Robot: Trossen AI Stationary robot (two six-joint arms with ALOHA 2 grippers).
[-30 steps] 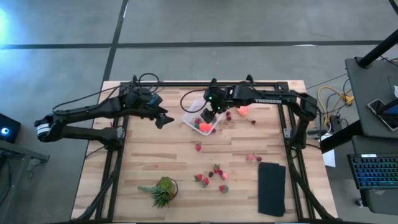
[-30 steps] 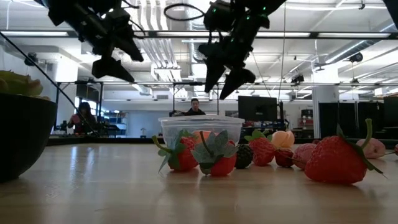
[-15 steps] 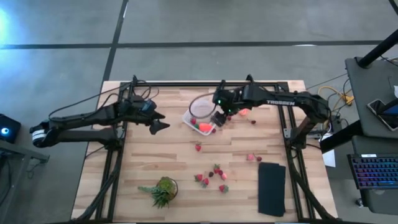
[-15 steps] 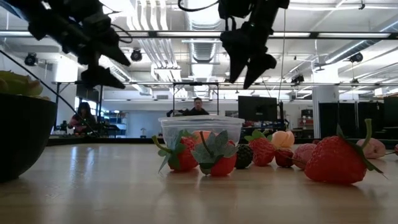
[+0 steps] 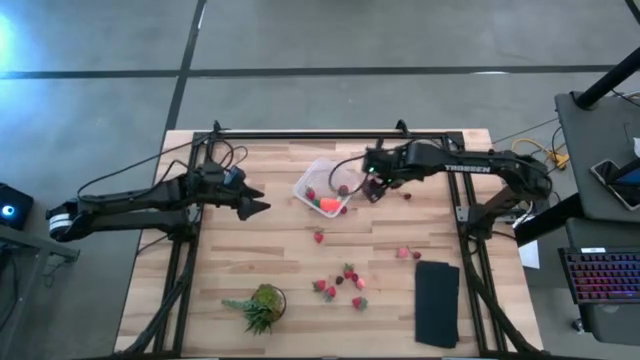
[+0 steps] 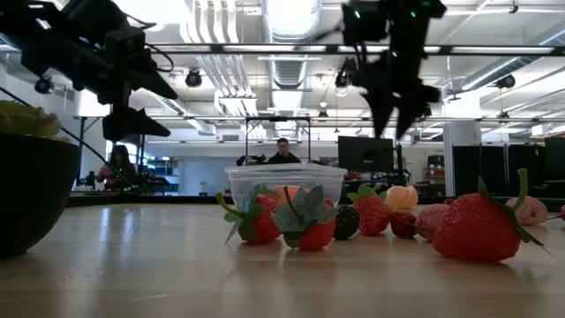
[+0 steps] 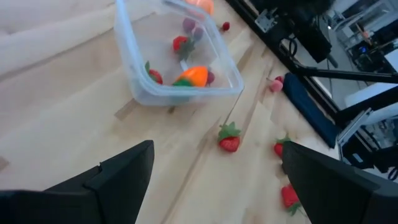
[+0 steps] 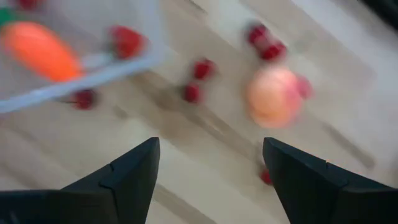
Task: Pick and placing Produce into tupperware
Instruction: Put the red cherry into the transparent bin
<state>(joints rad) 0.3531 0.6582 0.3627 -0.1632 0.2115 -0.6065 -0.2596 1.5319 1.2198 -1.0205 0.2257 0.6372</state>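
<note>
Table: pale wooden slatted tabletop; carries all items below
Left arm: left gripper above bare wood, well apart from the tub on its left side; fingers spread, nothing between them
Right arm: right gripper raised just beside the tub's right edge; fingers spread, nothing held
Black pad: flat black rectangular pad at the near right corner
Tub: small clear squarish plastic tub at table centre-rear; holds an orange carrot-like piece and several small red strawberries
Round fruit: pink-orange round fruit on the wood outside the tub, near the right gripper
Loose strawberries: a single one in front of the tub; a cluster nearer the front edge
</note>
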